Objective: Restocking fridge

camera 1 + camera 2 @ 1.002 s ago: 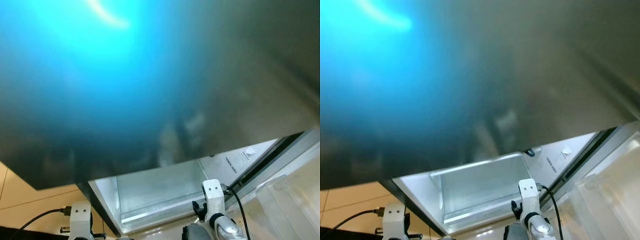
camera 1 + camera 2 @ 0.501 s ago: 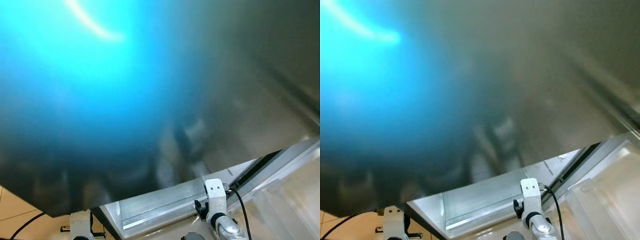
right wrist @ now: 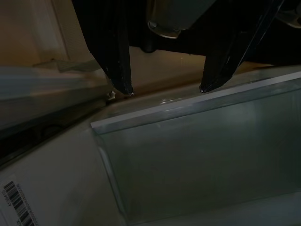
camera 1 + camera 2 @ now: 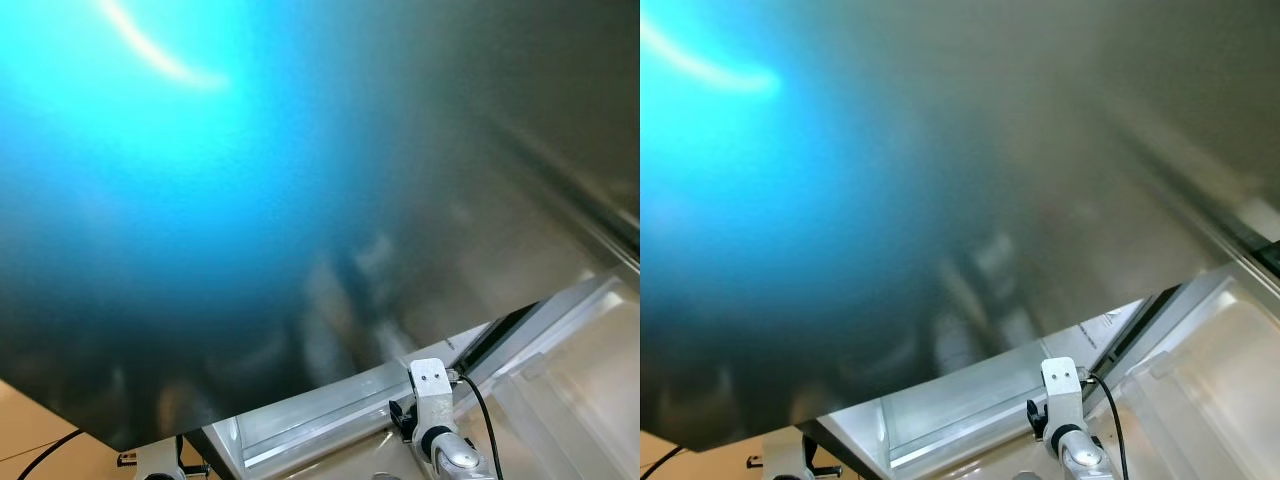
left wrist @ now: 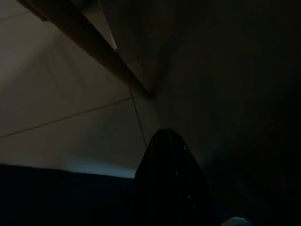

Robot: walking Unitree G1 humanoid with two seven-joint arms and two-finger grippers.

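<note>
A steel fridge door looms close overhead. The right gripper, jaws spread and empty, hovers over a clear fridge drawer. Likely next: fetching stock.

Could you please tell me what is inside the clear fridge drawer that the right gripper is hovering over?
The clear drawer looks bare inside: only its glassy walls and pale floor show beneath the open right gripper. The steel door covers its far end in the head views, so that part stays unknown.
</note>
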